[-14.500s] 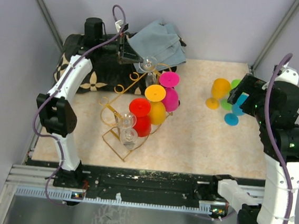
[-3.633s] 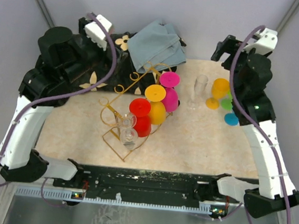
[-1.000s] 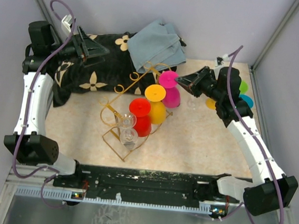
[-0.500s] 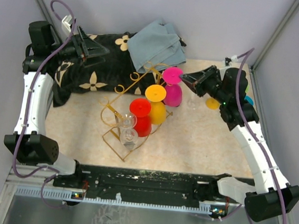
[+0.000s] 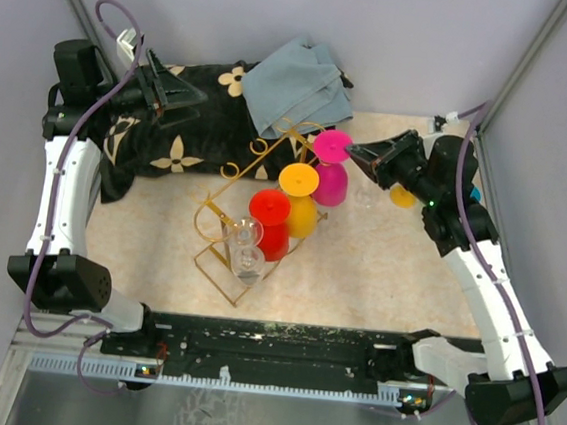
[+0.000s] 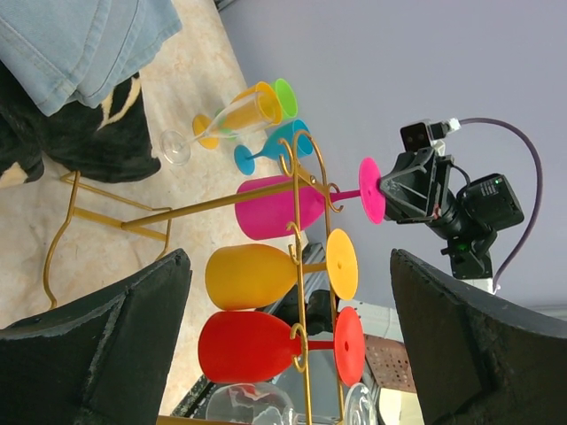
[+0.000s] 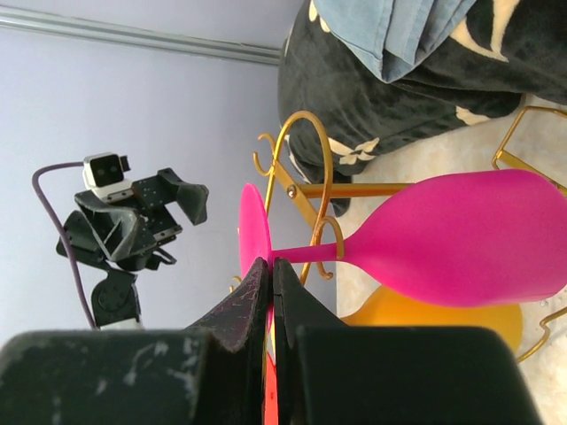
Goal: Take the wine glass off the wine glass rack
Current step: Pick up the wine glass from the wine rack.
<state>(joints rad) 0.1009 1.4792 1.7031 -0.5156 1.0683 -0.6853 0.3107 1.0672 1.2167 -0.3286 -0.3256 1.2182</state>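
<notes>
The gold wine glass rack (image 5: 228, 179) stands mid-table with several glasses hanging upside down. The magenta wine glass (image 5: 331, 182) hangs at its far end, its stem still in a gold hook (image 7: 326, 241). My right gripper (image 5: 353, 155) is shut on the rim of that glass's round foot (image 7: 251, 232), with the fingertips (image 7: 259, 276) pinching the thin disc. A yellow glass (image 5: 299, 214), a red glass (image 5: 273, 240) and a clear glass (image 5: 246, 235) hang further along. My left gripper (image 5: 180, 89) is wide open at the back left, apart from the rack, holding nothing.
A black flowered cloth (image 5: 186, 133) and a grey-blue cloth (image 5: 301, 82) lie at the back. Loose glasses stand behind my right arm: a yellow one (image 5: 403, 196), plus a clear flute (image 6: 208, 126), a green one (image 6: 285, 92) and a blue one (image 6: 270, 146).
My right arm has drawn back to the right with the magenta foot in its grip. The rack and its glasses have shifted slightly right with it. The left arm is still.
</notes>
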